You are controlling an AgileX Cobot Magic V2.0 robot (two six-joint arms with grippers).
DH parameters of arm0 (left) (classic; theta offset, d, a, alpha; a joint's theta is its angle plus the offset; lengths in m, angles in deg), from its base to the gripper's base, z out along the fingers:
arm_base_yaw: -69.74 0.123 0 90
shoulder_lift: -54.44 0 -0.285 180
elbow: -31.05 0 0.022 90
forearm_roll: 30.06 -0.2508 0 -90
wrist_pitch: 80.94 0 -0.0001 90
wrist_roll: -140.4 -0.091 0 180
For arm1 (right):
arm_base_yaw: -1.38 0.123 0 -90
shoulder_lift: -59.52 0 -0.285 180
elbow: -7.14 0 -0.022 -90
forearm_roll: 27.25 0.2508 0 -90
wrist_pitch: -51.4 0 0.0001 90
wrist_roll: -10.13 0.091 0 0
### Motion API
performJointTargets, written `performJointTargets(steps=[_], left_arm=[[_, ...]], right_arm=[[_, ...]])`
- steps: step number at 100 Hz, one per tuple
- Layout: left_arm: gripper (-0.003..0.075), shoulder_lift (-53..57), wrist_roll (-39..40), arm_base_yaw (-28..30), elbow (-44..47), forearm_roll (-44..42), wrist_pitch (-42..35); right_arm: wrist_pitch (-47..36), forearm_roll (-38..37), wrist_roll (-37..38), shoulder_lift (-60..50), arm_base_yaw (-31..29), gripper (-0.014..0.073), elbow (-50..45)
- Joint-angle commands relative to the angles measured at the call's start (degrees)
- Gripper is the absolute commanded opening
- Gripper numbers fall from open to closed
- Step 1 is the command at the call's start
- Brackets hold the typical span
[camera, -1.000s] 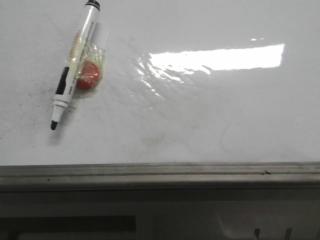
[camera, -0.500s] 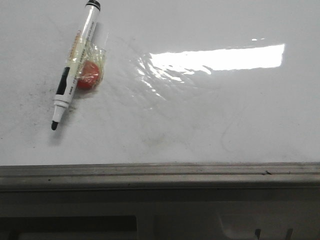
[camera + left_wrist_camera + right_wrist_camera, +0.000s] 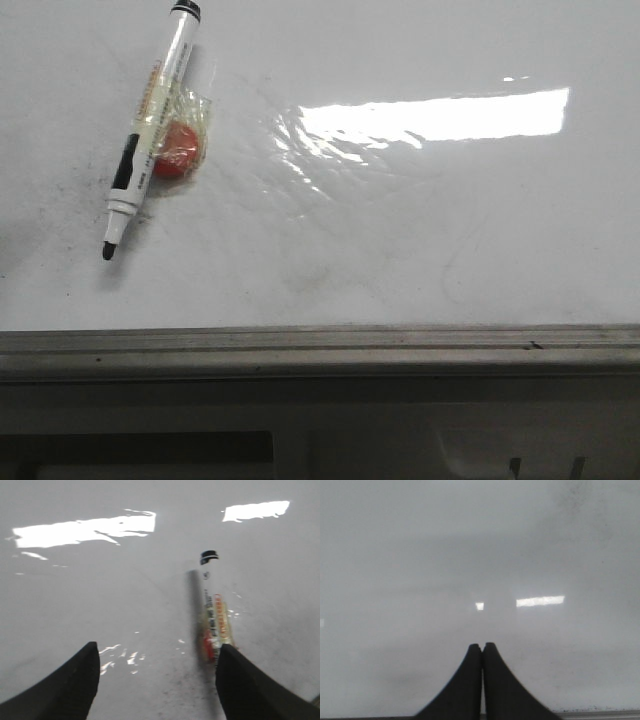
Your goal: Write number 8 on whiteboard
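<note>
On whiteboard [image 3: 400, 230]: uncapped pen [image 3: 148, 125].

White marker pen [image 3: 148, 135] lies tilted, uncapped, black tip toward the near edge, black end cap at the far end, black band and orange label print on the barrel. Same pen in left wrist view [image 3: 212, 615], blurred. Small red round item in clear crinkled wrapper [image 3: 178, 145] just beside the pen's middle, touching it. Grey housing [image 3: 320, 440] below the near edge, with dark slots.
</note>
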Motion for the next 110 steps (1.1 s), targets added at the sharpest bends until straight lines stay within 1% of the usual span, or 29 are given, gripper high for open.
performJointTargets(steps=[1,19,35,51,58,71,96,101,110], left_arm=[[0.0459,-4.1,0.2,-2.8,-1.9,0.1,-10.1],[0.0459,-11.7,0.7,-6.4,-2.0,0.3,-16.6],[0.0459,-17.1,0.9,-6.8,-2.0,0.3,-20.7],[0.0456,-19.8,0.9,-6.8,-2.0,0.3,-23.6],[0.0429,-20.7,0.9,-6.8,-2.1,0.2,-23.5],[0.0356,-22.2,0.9,-6.8,-2.1,0.1,-23.3],[0.0193,-25.5,0.9,-6.8,-2.1,0.0,-23.3],[0.0178,-26.1,0.9,-6.8,-2.1,0.0,-23.3],[0.0179,-26.9,0.9,-6.8,-2.1,0.0,-23.3]], right_arm=[[-4.4,-0.2,-0.4,1.0,0.0,-0.0063,2.2],[-4.3,-0.2,-0.4,1.0,0.0,-0.0063,2.2],[-4.3,-0.2,-0.4,1.0,0.0,-0.0063,2.2],[-4.3,-0.2,-0.4,1.0,0.0,-0.0063,2.2],[-4.4,-0.2,-0.4,1.0,0.0,-0.0063,2.2],[-4.4,-0.2,-0.4,1.0,0.0,-0.0063,2.2],[-4.4,-0.2,-0.4,1.0,0.0,-0.0063,2.2],[-4.4,-0.2,-0.4,1.0,0.0,-0.0063,2.2],[-4.4,-0.2,-0.4,1.0,0.0,-0.0063,2.2]])
